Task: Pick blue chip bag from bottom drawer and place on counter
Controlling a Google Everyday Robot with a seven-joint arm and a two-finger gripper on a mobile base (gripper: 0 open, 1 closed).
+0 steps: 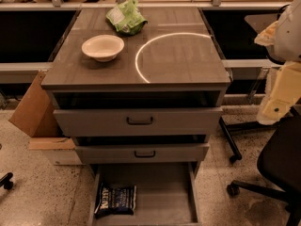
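Pincer (275,108): seemingly the pale cream piece hanging at the right edge of the view, below the white arm (290,29). It sits off the right side of the counter (188,62), higher than the counter top, well apart from everything on the cabinet. Apart or together: cannot tell from this angle. Nothing visibly held.

Blue chip bag (116,200): lying flat on the floor of the bottom drawer (164,197), in the left front corner, white lettering facing up. The drawer is pulled fully out.

Upper drawer (178,121) and middle drawer (178,153): grey fronts with black handles, a dark gap showing above each.

Counter top: white bowl (103,47) at the left, upright. Light green snack bag (126,17) behind it, near the back edge. White arc (149,44) runs just right of the bowl.

Surroundings: cardboard box (33,105) leaning on the left of the cabinet; black office chair (277,168) at the right.
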